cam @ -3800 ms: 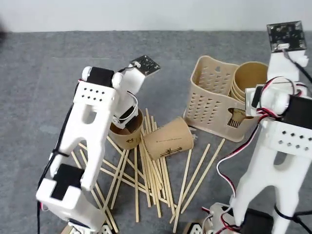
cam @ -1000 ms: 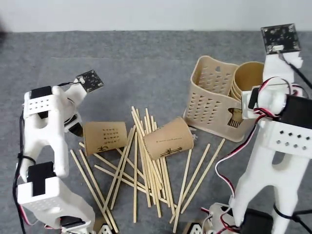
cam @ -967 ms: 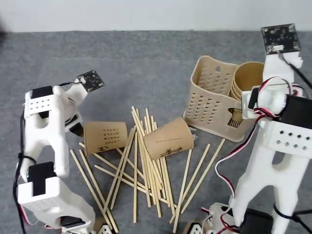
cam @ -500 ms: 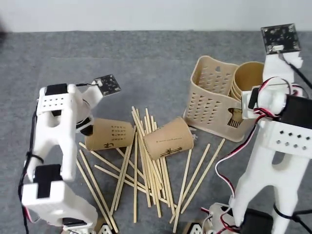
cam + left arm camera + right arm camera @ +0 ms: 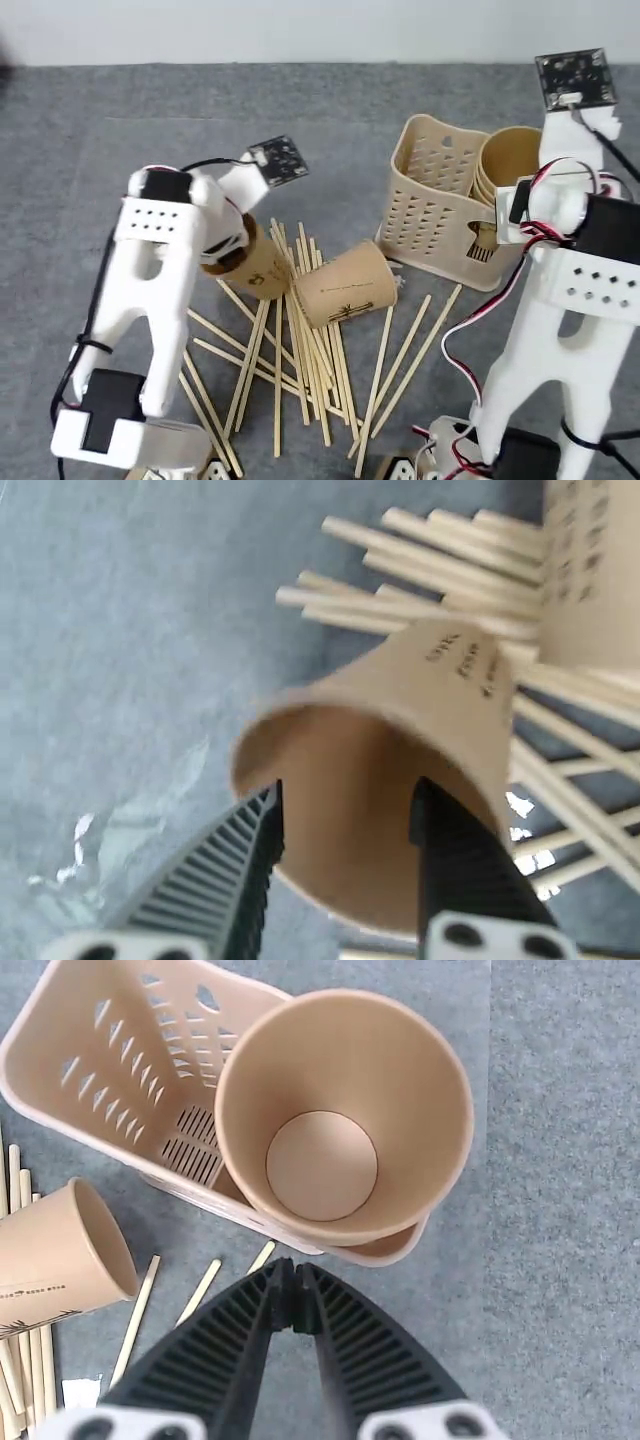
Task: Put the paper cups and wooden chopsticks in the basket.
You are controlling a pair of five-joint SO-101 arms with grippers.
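Left claw (image 5: pixel 345 790): fingers set at a moderate gap, at the first cup's mouth end, not gripping it. Both ribbed fingers (image 5: pixel 235 870) cross the open mouth as seen from the wrist.

First cup: directly in front of the claw, mouth against it, over the far-left part of the chopsticks (image 5: pixel 320 365) pile, left of centre on the worktop (image 5: pixel 300 130). It is tilted, neither upright nor flat: mouth up and left at the claw, closed base down and to the right-near. Long axis runs from the claw toward the second cup (image 5: pixel 345 285). The base is close beside that cup's left end; contact cannot be told. The base sits on or just over the sticks.

Second cup: on its side across the chopsticks, right of the first cup, between it and the basket (image 5: pixel 430 215). Mouth points right toward the basket; long axis runs left-near to right-far.

Chopsticks: loose fan on the worktop, mostly running near to far, a few slanting toward the basket's near side.

Right claw (image 5: pixel 294 1300): fingers pressed together at the tips, nothing between them. It hangs at the right end of the basket, tips over the rim by the stacked cups (image 5: pixel 320 1160).

Stacked cups: upright, mouths up, in the basket's right end. Basket stands right of centre, far-right of the pile.
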